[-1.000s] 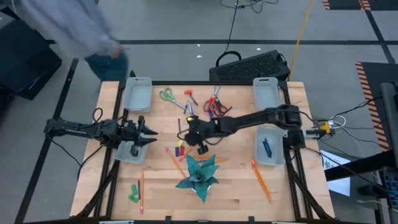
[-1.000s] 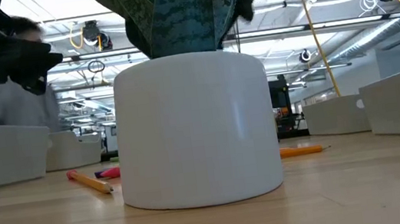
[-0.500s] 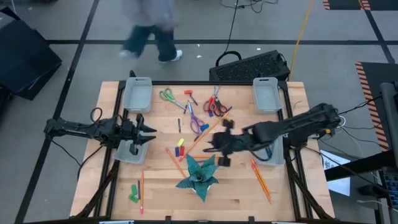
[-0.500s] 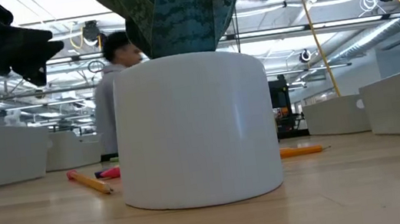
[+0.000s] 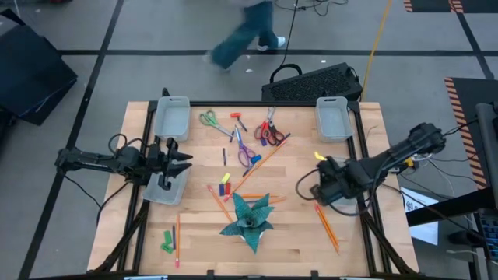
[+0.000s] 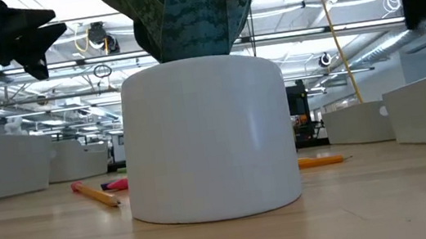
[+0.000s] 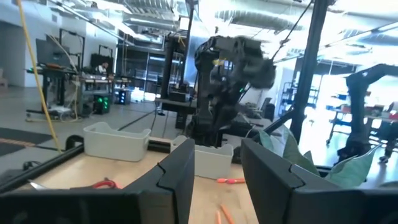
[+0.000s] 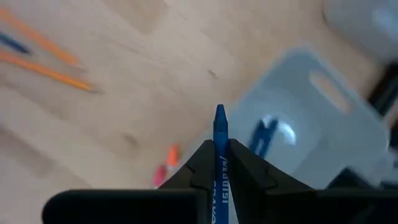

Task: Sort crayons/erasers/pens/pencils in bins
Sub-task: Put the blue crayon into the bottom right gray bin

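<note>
My right gripper (image 8: 219, 163) is shut on a blue crayon (image 8: 219, 132) and hangs over the near-right bin (image 8: 311, 118), where dark blue sticks (image 8: 263, 134) lie. In the high view this gripper (image 5: 320, 187) covers most of that bin (image 5: 342, 199). My left gripper (image 5: 177, 162) stands open with nothing between its fingers, above the near-left bin (image 5: 165, 190). Two more bins (image 5: 172, 118) (image 5: 333, 118) stand at the far corners. Orange pencils (image 5: 327, 225) and a dark pen (image 5: 224, 156) lie loose on the table. My right gripper pinches the blue crayon between its two fingers, on its labelled shaft (image 8: 219, 167). The crayon lies along the fingers and its pointed tip (image 8: 219, 112) sticks out past them. It is lifted clear above the table and the bin.
A potted plant (image 5: 249, 218) in a white pot (image 6: 209, 136) stands at the table's near middle. Scissors (image 5: 208, 119) (image 5: 268, 132), crayons and pencils lie scattered across the far middle. Green pieces (image 5: 168, 241) lie near left. A person walks past beyond the far edge.
My right gripper has gone from the table's middle toward the right edge, carrying the blue crayon, and now hangs over the near-right bin. The person behind the table has walked from left to right.
</note>
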Robot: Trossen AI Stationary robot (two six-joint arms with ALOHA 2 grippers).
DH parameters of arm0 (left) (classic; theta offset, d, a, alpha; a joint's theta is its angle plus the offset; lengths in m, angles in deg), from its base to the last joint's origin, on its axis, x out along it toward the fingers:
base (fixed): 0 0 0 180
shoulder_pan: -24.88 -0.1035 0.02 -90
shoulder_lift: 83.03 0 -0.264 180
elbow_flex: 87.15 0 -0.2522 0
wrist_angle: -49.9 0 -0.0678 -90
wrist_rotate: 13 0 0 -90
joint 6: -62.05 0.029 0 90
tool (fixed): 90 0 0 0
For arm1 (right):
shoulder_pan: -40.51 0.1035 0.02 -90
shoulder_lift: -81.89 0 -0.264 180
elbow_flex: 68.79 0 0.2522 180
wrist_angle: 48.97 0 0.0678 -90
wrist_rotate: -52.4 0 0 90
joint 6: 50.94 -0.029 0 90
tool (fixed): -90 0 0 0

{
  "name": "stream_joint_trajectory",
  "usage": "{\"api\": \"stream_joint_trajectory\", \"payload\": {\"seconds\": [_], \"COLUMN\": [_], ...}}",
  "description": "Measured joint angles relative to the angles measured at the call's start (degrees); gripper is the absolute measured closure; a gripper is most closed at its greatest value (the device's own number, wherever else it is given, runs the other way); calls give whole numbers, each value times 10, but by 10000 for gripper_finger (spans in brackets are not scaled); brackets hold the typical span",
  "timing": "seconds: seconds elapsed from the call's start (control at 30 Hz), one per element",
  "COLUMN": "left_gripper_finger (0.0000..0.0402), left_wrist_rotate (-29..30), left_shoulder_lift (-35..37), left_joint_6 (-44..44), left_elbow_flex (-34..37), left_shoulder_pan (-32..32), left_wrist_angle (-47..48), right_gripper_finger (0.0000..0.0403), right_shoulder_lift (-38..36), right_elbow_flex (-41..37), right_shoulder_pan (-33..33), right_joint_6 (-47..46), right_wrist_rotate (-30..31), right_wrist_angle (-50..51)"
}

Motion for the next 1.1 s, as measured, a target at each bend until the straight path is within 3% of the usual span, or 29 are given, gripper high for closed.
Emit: {"api": "stream_joint_trajectory", "payload": {"seconds": [0.23, 0.57, 0.7, 0.87, 0.97, 1.1], "left_gripper_finger": [268, 268, 268, 268, 268, 268], "left_wrist_rotate": [2, 5, 6, 8, 8, 8], "left_shoulder_lift": [0, 0, 0, 0, 0, 0], "left_joint_6": [-2, 12, 12, 13, 13, 13], "left_elbow_flex": [0, 0, 0, 0, 0, 0], "left_shoulder_pan": [0, 0, 0, 0, 0, 0], "left_wrist_angle": [0, 7, 9, 9, 9, 9], "right_gripper_finger": [374, 319, 294, 288, 287, 287], "right_shoulder_lift": [-26, -27, -27, 0, 42, 110], "right_elbow_flex": [-158, -202, -160, -63, -3, 63], "right_shoulder_pan": [-23, -90, -117, -134, -144, -165], "right_joint_6": [-71, 4, 49, 124, 199, 343], "right_wrist_rotate": [-57, -63, -72, -6, 30, 32], "right_wrist_angle": [-49, -108, -69, -49, -68, -148]}}
